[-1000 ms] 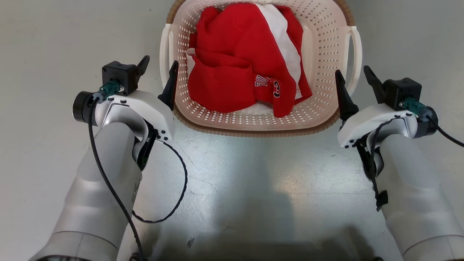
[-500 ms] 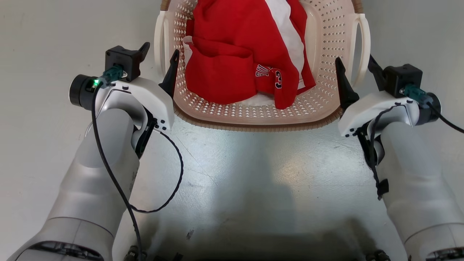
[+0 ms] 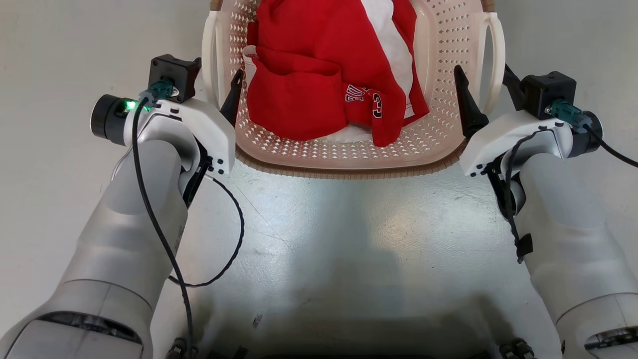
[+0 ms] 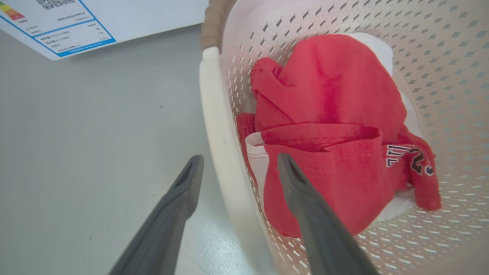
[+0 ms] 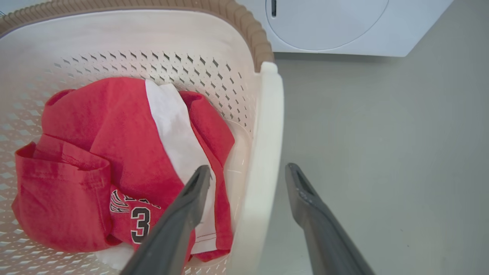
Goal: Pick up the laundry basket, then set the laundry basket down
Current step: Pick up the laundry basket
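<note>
The laundry basket, holding a red-and-white garment, sits on the grey floor at 12 o'clock, with the left gripper at 10 o'clock and the right gripper at 2 o'clock each spread wide astride a white side handle, clamping nothing.

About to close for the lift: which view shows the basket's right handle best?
Right wrist view: the right handle runs close-up between the right hand's open fingers, one inside the laundry basket, one outside. The head view shows the loop from above, smaller. The left wrist view gives that side's inner wall.
</note>
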Tool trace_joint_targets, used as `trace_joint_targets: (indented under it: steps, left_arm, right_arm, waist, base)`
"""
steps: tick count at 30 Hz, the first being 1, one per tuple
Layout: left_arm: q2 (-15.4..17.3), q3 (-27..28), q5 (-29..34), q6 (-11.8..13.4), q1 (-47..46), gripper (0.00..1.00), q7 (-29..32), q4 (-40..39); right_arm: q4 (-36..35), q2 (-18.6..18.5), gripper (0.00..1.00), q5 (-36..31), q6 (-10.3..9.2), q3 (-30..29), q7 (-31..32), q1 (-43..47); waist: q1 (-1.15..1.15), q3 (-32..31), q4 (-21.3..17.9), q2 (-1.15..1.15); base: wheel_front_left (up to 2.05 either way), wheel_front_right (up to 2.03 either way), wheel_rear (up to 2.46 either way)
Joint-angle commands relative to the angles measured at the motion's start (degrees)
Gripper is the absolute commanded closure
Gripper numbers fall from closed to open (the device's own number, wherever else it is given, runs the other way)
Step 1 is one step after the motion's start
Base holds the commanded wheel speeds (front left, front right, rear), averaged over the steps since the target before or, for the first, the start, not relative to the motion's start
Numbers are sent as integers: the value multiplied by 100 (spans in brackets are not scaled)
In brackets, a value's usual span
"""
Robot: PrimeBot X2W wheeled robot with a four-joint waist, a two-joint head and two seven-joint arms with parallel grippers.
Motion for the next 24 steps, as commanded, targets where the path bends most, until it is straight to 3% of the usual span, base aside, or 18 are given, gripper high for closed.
trace_joint_targets:
  steps: [1,19,20,21,22,23,24]
  left_arm:
    - [180,53,30,-34,-24,0,-29,39]
    - [185,-145,-85,-34,-311,0,-29,372]
    - [185,-170,-74,-34,-317,0,-29,370]
    - [183,-195,-69,-34,-317,35,-29,363]
    - [180,-214,-70,-34,-314,90,-29,360]
    - [186,-228,-62,-34,-317,100,-29,355]
    - [186,-242,-55,-34,-313,100,-29,360]
  right_arm:
    - [11,121,0,64,35,136,-79,37]
    - [106,121,0,118,35,174,-79,-29]
    - [112,121,7,128,35,181,-79,-30]
    - [112,121,93,133,35,188,-79,-34]
    - [115,121,100,138,35,203,-79,-35]
    - [126,121,100,149,35,218,-79,-34]
    - [142,121,100,159,35,225,-79,-34]
  waist:
    - [-1,4,-10,0]
    - [-1,61,-24,0]
    - [-1,64,-21,0]
    - [-1,66,-20,0]
    - [-1,66,-15,0]
    - [-1,66,-9,0]
    - [-1,63,-5,0]
  base:
    - [0,0,0]
    - [0,0,0]
    - [0,0,0]
    - [0,0,0]
    - [0,0,0]
    - [0,0,0]
    - [0,0,0]
